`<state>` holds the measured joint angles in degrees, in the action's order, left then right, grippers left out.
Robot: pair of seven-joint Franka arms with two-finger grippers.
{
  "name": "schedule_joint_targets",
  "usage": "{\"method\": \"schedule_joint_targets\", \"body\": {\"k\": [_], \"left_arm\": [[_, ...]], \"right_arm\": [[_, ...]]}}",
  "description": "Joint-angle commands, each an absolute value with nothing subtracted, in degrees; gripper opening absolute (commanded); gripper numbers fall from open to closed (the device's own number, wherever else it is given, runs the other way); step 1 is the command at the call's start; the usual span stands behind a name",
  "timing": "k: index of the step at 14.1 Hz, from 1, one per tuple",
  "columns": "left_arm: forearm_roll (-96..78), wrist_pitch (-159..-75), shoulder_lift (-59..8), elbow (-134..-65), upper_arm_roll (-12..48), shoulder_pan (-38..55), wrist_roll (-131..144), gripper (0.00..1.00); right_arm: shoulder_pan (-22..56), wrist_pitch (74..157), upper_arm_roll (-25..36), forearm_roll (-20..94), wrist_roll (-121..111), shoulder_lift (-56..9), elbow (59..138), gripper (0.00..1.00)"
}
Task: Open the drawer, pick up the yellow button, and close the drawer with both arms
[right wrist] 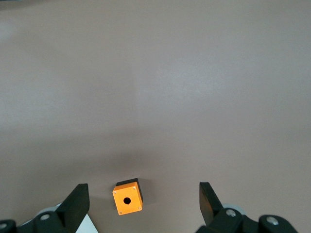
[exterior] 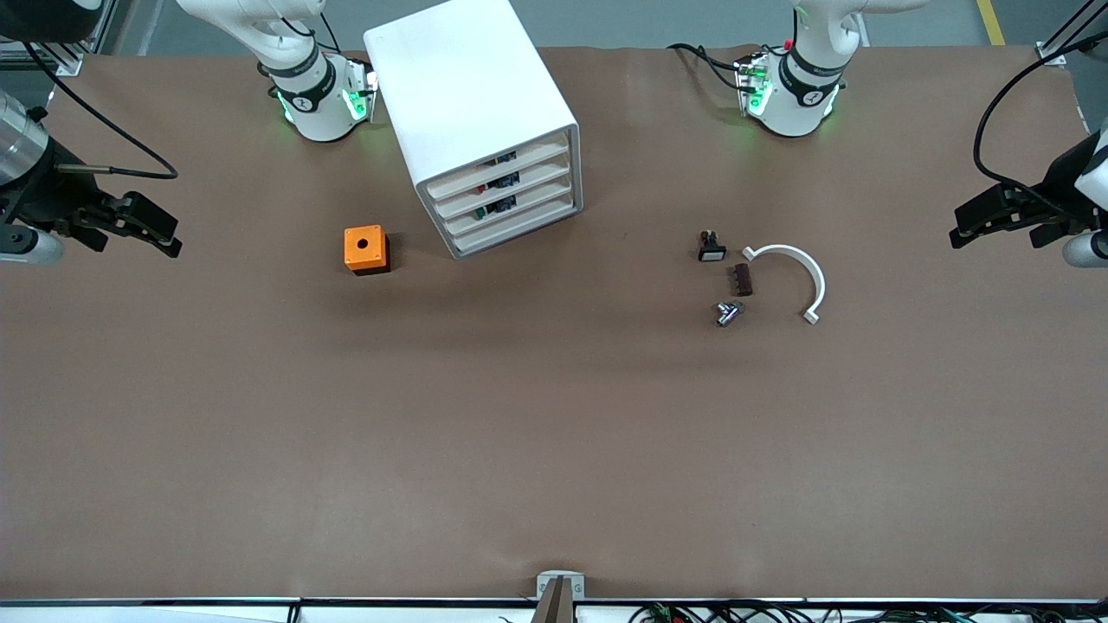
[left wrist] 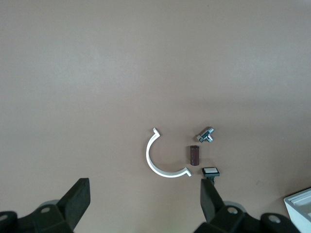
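While waiting above the tabletop's point(exterior: 554, 433) edge at the right arm's end, holding the right gripper point(exterior: 169, 235) wide, empty. Sitting near the orange box point(exterior: 366, 249): white cabinet point(exterior: 467, 95) by the bases' edge, keeping the drawer point(exterior: 506, 166) shut; button's whereabouts impossible to tell. Lying clustered: black white-faced part point(exterior: 711, 248), brown block point(exterior: 742, 279), metal fitting point(exterior: 728, 313), white curved clip point(exterior: 801, 272). Waiting above the left arm's edge, holding the left gripper point(exterior: 956, 227) wide, empty.

text: none legible | labels: none | numbers: none | signs: none
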<state>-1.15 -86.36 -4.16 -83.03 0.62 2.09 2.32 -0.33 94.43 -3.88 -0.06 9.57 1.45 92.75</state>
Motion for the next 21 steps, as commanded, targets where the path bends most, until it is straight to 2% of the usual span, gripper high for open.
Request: {"method": "schedule_joint_targets", "body": {"k": [1, 7, 13, 16, 21], "left_arm": [[-1.1, -85.5, -3.8, -83.0, 0.5, 2.1, 2.1, 1.0], [-1.1, -85.5, -6.2, -83.2, 0.4, 2.0, 2.3, 1.0], [-5.1, -85.9, -17.3, -83.2, 2.5, 5.5, 13.5, 1.0], [-10.6, -85.8, -19.9, -83.4, 4.2, 6.3, 22.5, 1.0], [-11.1, -85.6, -22.9, -83.1, 5.1, 14.9, 40.1, 1.0]], "right_arm": [[-0.7, 93.6, -4.0, 0.0, 9.9, 1.9, 92.3, 1.0], [-0.8, 94.0, -4.0, -0.3, 9.7, 2.0, 92.5, 1.0], [-0.6, 92.8, -3.9, -0.3, 10.5, 2.0, 92.7, 1.0], [-0.2, 92.0, -4.1, 0.3, 15.3, 2.0, 92.8, 1.0], [3.5, 90.4, -4.2, 0.8, 28.9, 2.0, 92.8, 1.0]]}}
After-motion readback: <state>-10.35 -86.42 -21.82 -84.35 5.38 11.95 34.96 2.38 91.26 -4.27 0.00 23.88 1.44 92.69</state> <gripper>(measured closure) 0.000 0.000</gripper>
